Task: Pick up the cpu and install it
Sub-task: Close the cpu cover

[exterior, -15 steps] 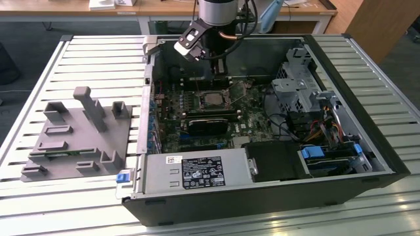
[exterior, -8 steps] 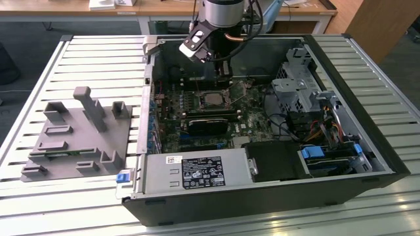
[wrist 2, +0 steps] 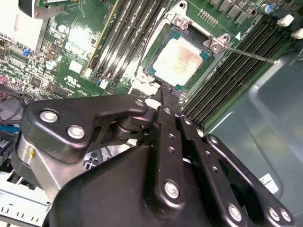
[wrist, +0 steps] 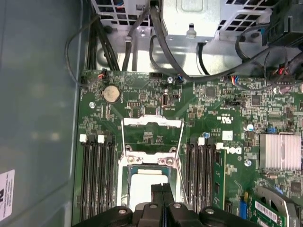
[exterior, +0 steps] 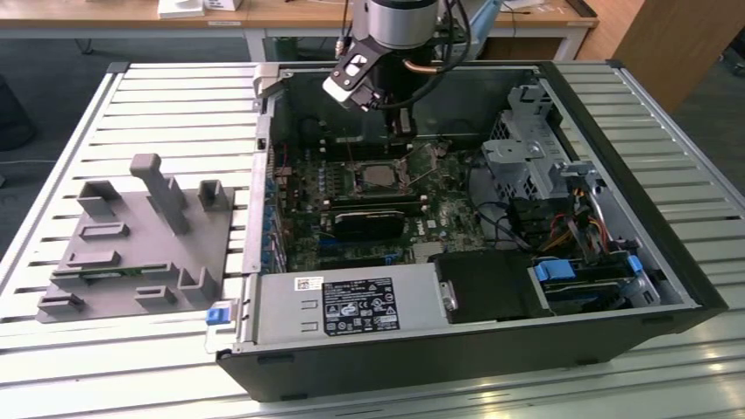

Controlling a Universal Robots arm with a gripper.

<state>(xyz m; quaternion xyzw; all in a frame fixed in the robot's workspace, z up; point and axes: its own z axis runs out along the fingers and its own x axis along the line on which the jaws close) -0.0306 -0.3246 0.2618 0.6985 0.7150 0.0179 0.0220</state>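
The cpu [exterior: 375,175] lies flat in the motherboard socket inside the open computer case [exterior: 686,279], its silvery top facing up. It also shows in both wrist views, cpu [wrist 2: 180,59] and cpu [wrist: 141,189], framed by the metal socket bracket. My gripper [exterior: 399,144] hangs just above the socket's far edge. Its fingertips [wrist 2: 163,92] are pressed together with nothing between them. In the first wrist view the gripper [wrist: 162,188] covers part of the cpu's edge. I cannot tell whether the tips touch the chip.
The socket's load plate [wrist: 151,130] stands flipped open and its lever [wrist 2: 248,56] sticks out sideways. Memory slots [wrist: 97,175] flank the socket. A grey tray with posts [exterior: 134,236] sits at the exterior view's left. Power supply [exterior: 349,305] and drive cage [exterior: 529,148] crowd the case.
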